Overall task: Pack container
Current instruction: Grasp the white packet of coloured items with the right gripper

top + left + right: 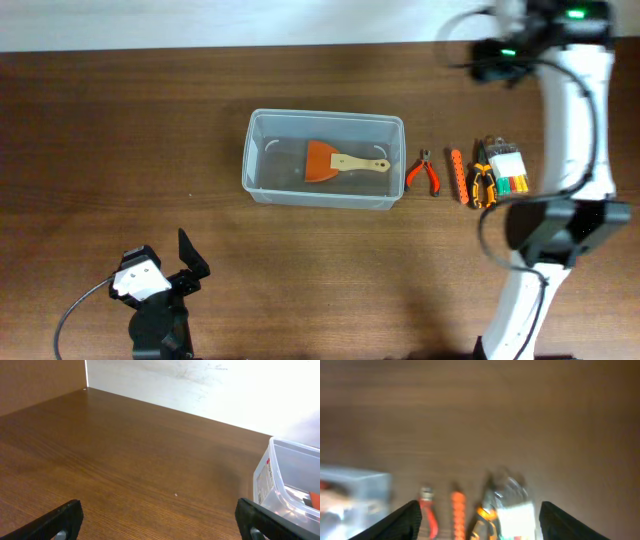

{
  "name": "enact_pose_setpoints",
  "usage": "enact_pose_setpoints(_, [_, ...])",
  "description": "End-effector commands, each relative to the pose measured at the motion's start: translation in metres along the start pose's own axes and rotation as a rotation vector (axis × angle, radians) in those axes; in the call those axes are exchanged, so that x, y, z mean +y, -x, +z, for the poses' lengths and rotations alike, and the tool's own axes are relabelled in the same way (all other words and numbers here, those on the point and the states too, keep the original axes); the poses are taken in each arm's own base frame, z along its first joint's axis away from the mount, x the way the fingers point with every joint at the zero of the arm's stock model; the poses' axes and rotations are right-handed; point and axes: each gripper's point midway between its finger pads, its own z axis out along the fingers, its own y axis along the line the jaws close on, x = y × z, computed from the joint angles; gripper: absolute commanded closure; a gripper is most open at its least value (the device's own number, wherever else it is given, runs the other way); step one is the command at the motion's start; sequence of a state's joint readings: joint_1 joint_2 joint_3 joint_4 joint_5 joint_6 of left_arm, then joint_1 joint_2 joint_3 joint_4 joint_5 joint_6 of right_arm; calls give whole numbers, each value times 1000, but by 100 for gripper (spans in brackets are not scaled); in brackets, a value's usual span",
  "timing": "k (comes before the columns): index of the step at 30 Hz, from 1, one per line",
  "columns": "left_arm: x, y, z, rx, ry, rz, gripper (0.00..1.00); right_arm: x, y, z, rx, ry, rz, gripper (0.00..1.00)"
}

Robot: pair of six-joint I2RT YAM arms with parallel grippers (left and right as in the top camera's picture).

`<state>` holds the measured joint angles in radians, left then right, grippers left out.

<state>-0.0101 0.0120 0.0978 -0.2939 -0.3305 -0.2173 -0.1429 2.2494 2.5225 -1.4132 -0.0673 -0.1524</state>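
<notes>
The container (pixel 326 117) sits mid-table, a scraper (pixel 335 162) already inside. The right gripper (pixel 480 522), spread wide, hangs above the pliers (pixel 424 172) and neighbouring tools to the container's right. Next, it probably has to lower and pinch one. The left gripper (pixel 160 522) is spread too and idle.

Container (pixel 270 480) cut by frame edge, small pliers (pixel 427 512) blurred, packet (pixel 517 516) contents unreadable

container (pixel 325 125) | clear rectangular tub | upright, open | mid-table, scraper (pixel 340 162) inside

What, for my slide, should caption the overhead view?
Container holds an orange scraper; more hand tools wait on the table beside it.
</notes>
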Motion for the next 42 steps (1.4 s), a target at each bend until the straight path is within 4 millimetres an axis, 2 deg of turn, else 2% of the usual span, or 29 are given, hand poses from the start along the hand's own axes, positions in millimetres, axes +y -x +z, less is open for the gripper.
enact_pose_setpoints(1, [0, 0, 0, -5, 2, 8, 1, -51, -38, 44, 129, -13, 247, 20])
enact_pose_setpoints(3, [0, 0, 0, -5, 2, 8, 1, -66, -57, 61, 180, -14, 247, 19])
enact_pose_setpoints(5, [0, 0, 0, -5, 2, 8, 1, -71, -74, 77, 225, -6, 218, 18])
enact_pose_setpoints(9, [0, 0, 0, -5, 2, 8, 1, -70, -115, 114, 325, 28, 133, 16])
enact_pose_setpoints(12, [0, 0, 0, -5, 2, 8, 1, -68, -141, 134, 377, 46, 85, 16])
enact_pose_setpoints(16, [0, 0, 0, -5, 2, 8, 1, -69, -165, 150, 418, 51, 60, 18])
enact_pose_setpoints(21, [0, 0, 0, -5, 2, 8, 1, -74, -185, 161, 444, 57, 86, 20])
enact_pose_setpoints(24, [0, 0, 0, -5, 2, 8, 1, -73, -190, 163, 453, 64, 90, 25])
enact_pose_setpoints(36, [0, 0, 0, -5, 2, 8, 1, -71, -188, 162, 449, 64, 135, 44])
enact_pose_setpoints(39, [0, 0, 0, -5, 2, 8, 1, -73, -178, 155, 432, 51, 166, 46])
enact_pose_setpoints(42, [0, 0, 0, -5, 2, 8, 1, -74, -155, 137, 389, 65, 168, 48])
